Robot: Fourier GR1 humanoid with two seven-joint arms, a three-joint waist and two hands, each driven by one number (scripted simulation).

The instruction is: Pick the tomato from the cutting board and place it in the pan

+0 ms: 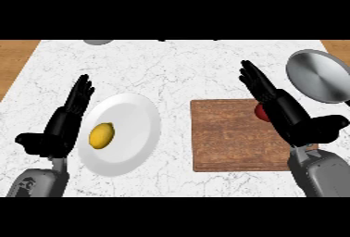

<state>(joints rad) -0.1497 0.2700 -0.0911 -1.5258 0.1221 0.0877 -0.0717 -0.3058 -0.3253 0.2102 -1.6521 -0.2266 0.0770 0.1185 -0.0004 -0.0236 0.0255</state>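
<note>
On wooden cutting board [236, 139], round tomato [260, 111] (half-hidden)

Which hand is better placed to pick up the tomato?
The right hand: it is open above the cutting board, beside the tomato. The left hand is beside the plate.

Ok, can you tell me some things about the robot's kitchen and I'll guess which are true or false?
1. The lemon lies on the white plate. True.
2. The tomato is already in the pan. False: it sits on the cutting board, partly hidden by the right hand.
3. The pan holds a lemon. False: nothing shows in it.
4. The left hand is open, beside the plate. True.
</note>
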